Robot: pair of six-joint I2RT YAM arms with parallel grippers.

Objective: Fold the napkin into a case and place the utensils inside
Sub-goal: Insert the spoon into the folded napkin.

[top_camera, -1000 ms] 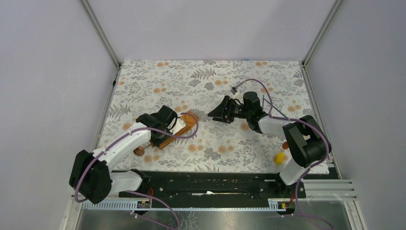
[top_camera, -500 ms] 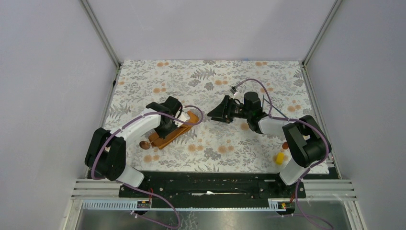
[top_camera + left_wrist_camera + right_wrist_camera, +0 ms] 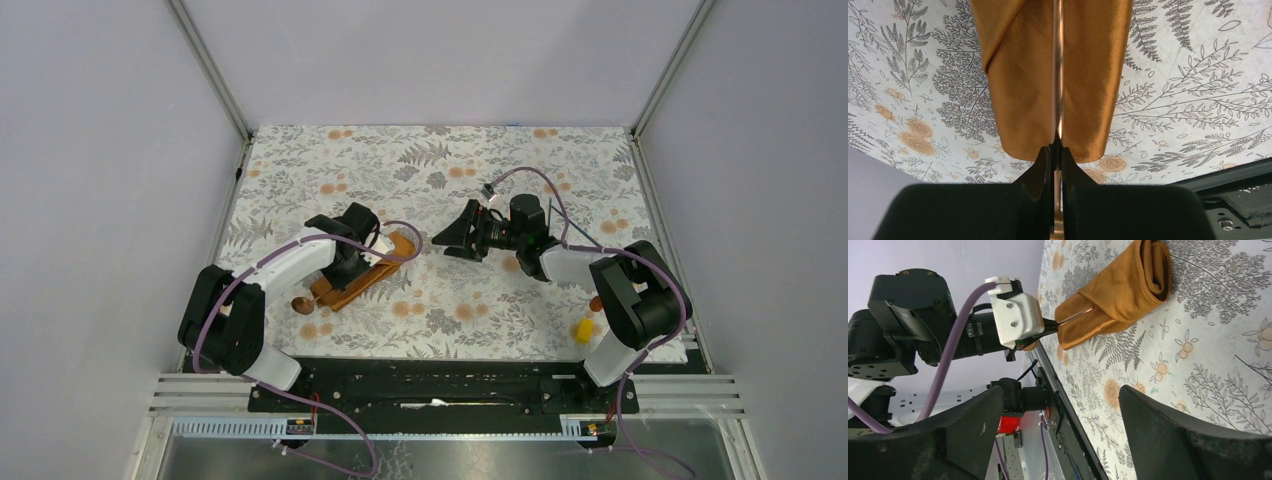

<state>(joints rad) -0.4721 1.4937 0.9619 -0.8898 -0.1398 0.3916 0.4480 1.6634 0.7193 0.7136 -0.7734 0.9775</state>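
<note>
Left claw (image 3: 1056, 149) pinched shut, low, arm bent inward; right claw (image 3: 1059, 392) spread wide, arm reaching leftward

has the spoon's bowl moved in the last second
Yes. The spoon's bowl has shifted up-right in the top view, farther from the black base rail and nearer the napkin case.

Brightly and evenly lit from overhead, with soft, short shadows on the bench (image 3: 440, 160); sharp from above, soft up close at the right pincer (image 3: 1060, 396); satin sheen across the case (image 3: 1018, 75)
</note>
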